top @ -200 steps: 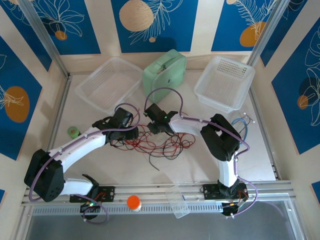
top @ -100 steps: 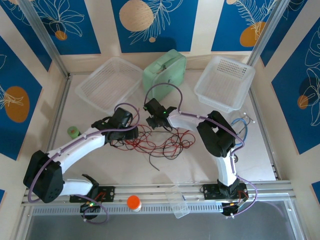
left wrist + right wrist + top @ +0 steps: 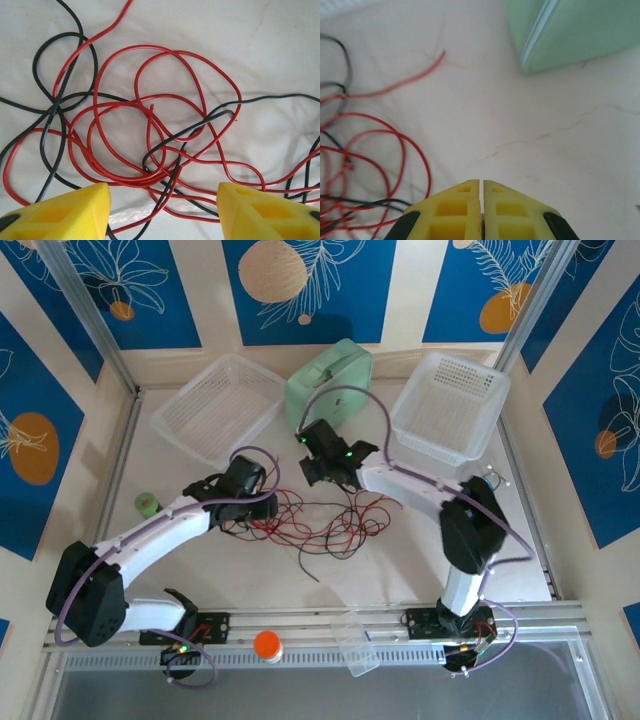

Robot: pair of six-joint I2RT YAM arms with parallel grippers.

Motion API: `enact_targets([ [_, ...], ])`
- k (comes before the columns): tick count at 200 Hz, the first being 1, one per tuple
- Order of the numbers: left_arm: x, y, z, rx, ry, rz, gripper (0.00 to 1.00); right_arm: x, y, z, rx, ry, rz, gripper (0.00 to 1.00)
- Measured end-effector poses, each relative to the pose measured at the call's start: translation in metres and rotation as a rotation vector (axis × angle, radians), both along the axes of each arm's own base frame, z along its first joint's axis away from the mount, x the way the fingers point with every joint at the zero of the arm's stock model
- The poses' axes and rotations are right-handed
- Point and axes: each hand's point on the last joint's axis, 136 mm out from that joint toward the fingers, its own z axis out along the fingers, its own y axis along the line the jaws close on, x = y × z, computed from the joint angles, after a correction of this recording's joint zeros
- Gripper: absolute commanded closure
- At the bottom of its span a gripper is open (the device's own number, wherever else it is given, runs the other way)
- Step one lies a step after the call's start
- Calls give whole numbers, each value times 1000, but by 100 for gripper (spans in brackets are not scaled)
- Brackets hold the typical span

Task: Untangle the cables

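Glossy plastic-coated cables (image 3: 150, 120) — smooth, matt white table (image 3: 280, 40).

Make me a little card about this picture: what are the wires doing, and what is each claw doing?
cables: red and black, tangled in a heap on the table
left claw: open, over the tangle
right claw: shut, at the tangle's edge, near the green case
untangling: not done yet

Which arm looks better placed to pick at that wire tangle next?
Left, probably: the left gripper is open, the cables lying below its fingers. The right gripper is shut over bare table near the green case, the tangle off to its side.
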Motion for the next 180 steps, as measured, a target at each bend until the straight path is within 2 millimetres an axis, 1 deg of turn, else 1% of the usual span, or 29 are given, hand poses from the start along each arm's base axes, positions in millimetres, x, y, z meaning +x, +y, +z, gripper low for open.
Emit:
enact_targets([
  [3,0,-1,0,-1,-1,-3,43,0,-1,8,9,-11,-1,100],
  [4,0,-1,0,-1,-1,-5,43,-1,-2,16,18,-22,-2,100],
  [6,0,-2,0,-1,-2,-9,43,-1,-2,21,24,-29,-4,100],
  [9,-1,-3,1,-4,-3,-13,43,-2,-4,35,41,-50,-5,100],
  [14,-1,-5,1,-9,-5,-20,43,-3,-6,52,61,-73,-8,100],
  [17,-1,-6,1,-11,-6,-25,43,-4,-7,67,81,-96,-10,100],
  [19,-1,-7,1,-12,-7,-29,43,-4,-8,72,87,-104,-11,100],
  [31,-2,-14,2,-21,-15,-59,44,-11,-16,120,152,-171,-15,100],
  [33,-2,-15,2,-21,-16,-63,44,-12,-17,125,159,-177,-15,100],
  [38,-2,-19,1,-23,-16,-79,44,-15,-21,144,187,-203,-19,100],
  [51,-4,-28,-2,-24,-15,-118,45,-24,-33,182,244,-253,-25,100],
  [64,-4,-40,-4,-27,-18,-167,46,-33,-43,212,290,-281,-30,100],
  [83,-4,-63,-3,-40,-36,-252,46,-42,-52,240,333,-298,-29,100],
  [121,-7,-118,13,-85,-111,-429,46,-57,-62,278,398,-298,-17,100],
  [142,-9,-141,19,-117,-141,-492,46,-66,-67,303,444,-316,-6,100],
  [162,-7,-158,14,-135,-150,-524,48,-75,-75,329,490,-349,-1,100],
  [180,-3,-163,-1,-118,-138,-515,53,-82,-84,350,525,-384,-4,100],
])
